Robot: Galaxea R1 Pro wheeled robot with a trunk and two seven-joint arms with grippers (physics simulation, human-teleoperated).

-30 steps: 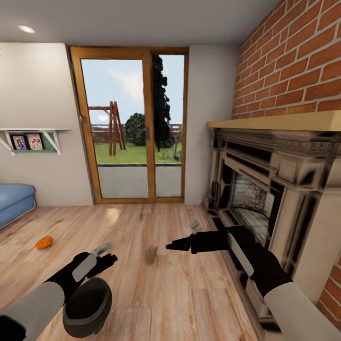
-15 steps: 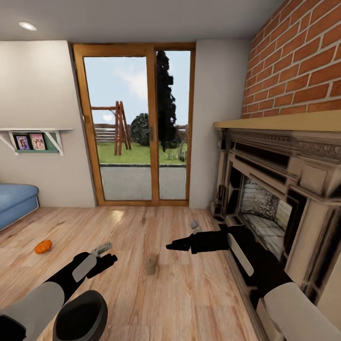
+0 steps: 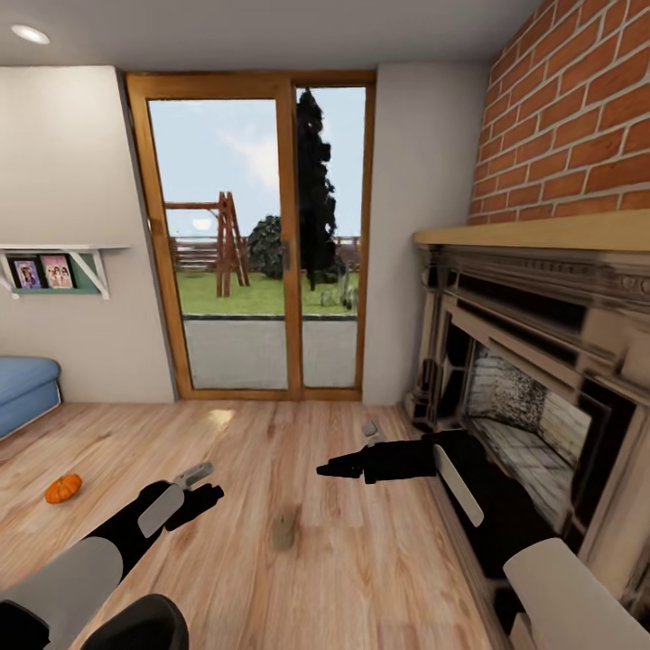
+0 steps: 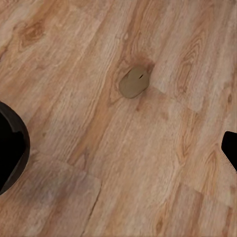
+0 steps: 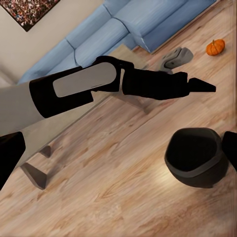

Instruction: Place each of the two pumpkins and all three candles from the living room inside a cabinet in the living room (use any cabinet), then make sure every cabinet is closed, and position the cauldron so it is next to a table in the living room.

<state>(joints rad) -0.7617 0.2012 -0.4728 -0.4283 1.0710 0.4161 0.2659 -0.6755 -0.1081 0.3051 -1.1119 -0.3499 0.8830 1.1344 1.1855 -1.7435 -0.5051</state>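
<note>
One orange pumpkin (image 3: 63, 488) lies on the wood floor at the left; the right wrist view shows this pumpkin (image 5: 215, 47) beyond my left arm. The black cauldron (image 3: 135, 632) stands on the floor under my left forearm, and its wide mouth (image 5: 196, 157) is seen from above. My left gripper (image 3: 212, 492) hangs open and empty above the floor, short of a small tan rounded object (image 3: 285, 528), which also appears as a tan oval (image 4: 133, 82). My right gripper (image 3: 323, 469) is held open and empty in mid-air, pointing left. A pale table edge (image 5: 123, 52) with slanted legs shows behind my left arm.
A dark carved fireplace (image 3: 533, 397) under a brick wall fills the right side, close to my right arm. Glass patio doors (image 3: 257, 262) stand ahead. A blue sofa (image 3: 23, 388) sits at the far left, below a wall shelf (image 3: 54, 271).
The camera has moved with the robot: the cauldron has slid to the view's bottom edge and the pumpkin down and left. Both arms keep the same pose.
</note>
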